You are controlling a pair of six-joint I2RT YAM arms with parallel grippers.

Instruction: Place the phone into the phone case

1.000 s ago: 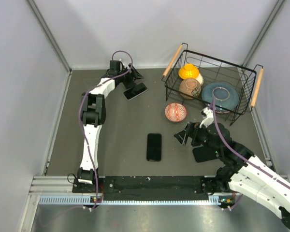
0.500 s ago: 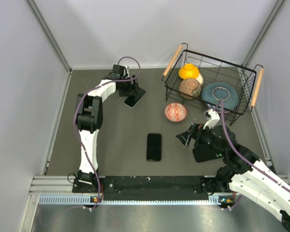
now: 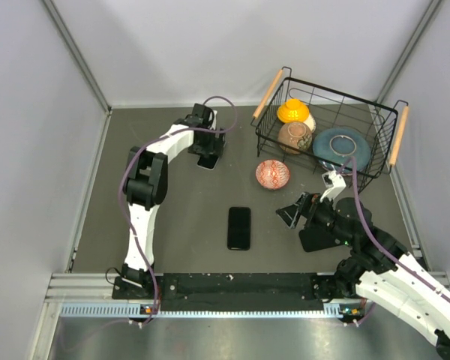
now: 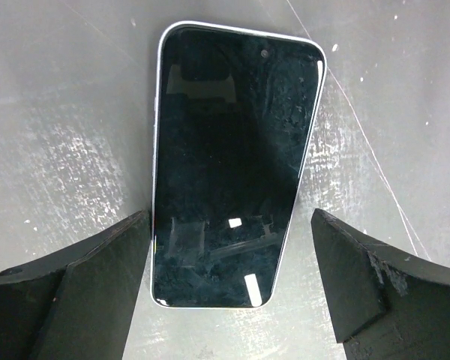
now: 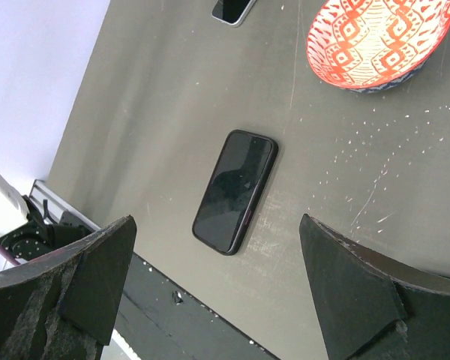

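Observation:
The phone, with a black screen and a pale rim, lies flat on the dark table at the far middle. My left gripper is open above it, with one finger on each side of the phone's near end and neither touching it. In the top view the gripper hides most of the phone. The black phone case lies flat at the table's centre and also shows in the right wrist view. My right gripper is open and empty to the right of the case, above the table.
A red patterned bowl sits between the phone and my right gripper. A black wire basket at the back right holds a yellow bowl, a brown bowl and a blue plate. Grey walls enclose the table.
My left gripper has turned and come nearer over the phone, which now lies a little nearer and more upright in the top view. My right gripper has shifted slightly right.

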